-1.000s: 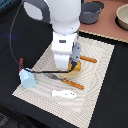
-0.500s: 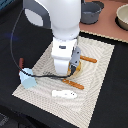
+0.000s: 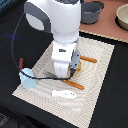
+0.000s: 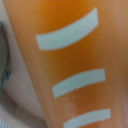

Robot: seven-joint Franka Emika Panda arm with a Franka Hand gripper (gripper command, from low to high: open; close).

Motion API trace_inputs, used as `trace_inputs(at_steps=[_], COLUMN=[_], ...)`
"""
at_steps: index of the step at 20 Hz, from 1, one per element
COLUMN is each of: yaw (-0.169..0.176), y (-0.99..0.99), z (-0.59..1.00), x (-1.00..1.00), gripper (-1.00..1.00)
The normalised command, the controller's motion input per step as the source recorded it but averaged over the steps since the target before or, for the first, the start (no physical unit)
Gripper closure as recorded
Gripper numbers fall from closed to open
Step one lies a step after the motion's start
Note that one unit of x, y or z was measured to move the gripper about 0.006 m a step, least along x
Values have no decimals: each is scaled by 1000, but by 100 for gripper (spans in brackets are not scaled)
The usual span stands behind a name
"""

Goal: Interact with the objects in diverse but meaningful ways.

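Note:
The golden bread loaf (image 4: pixel 65 65), with white score marks, fills the wrist view at very close range. In the exterior view only an edge of the loaf (image 3: pixel 78 66) shows under the white hand. My gripper (image 3: pixel 68 75) is low over the loaf on the striped mat (image 3: pixel 100 85), and a finger shows in the exterior view. A black cable (image 3: pixel 43 76) runs from the hand toward the pale blue carton (image 3: pixel 28 79). A thin orange-brown handle lies beyond the hand. The small white piece (image 3: pixel 64 93) lies in front of it.
A second thin orange-brown stick (image 3: pixel 76 85) lies beside the hand. A grey bowl (image 3: pixel 92 11) and a pale bowl (image 3: pixel 123 16) stand at the back on the brown surface. A black cable (image 3: pixel 20 40) loops at the exterior view's left.
The hand has sunk slightly toward the loaf; the things on the mat have not moved.

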Motion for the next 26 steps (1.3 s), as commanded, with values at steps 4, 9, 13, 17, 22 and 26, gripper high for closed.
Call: trace_inputs(at_steps=[4, 9, 13, 17, 22, 26], yaw=[14, 11, 20, 47, 86, 110], y=[-93, -69, 14, 326, 383, 331], z=[0, 0, 376, 1000, 988, 790], x=[361, 382, 403, 217, 29, 0], gripper=[100, 100, 100, 100, 100, 100])
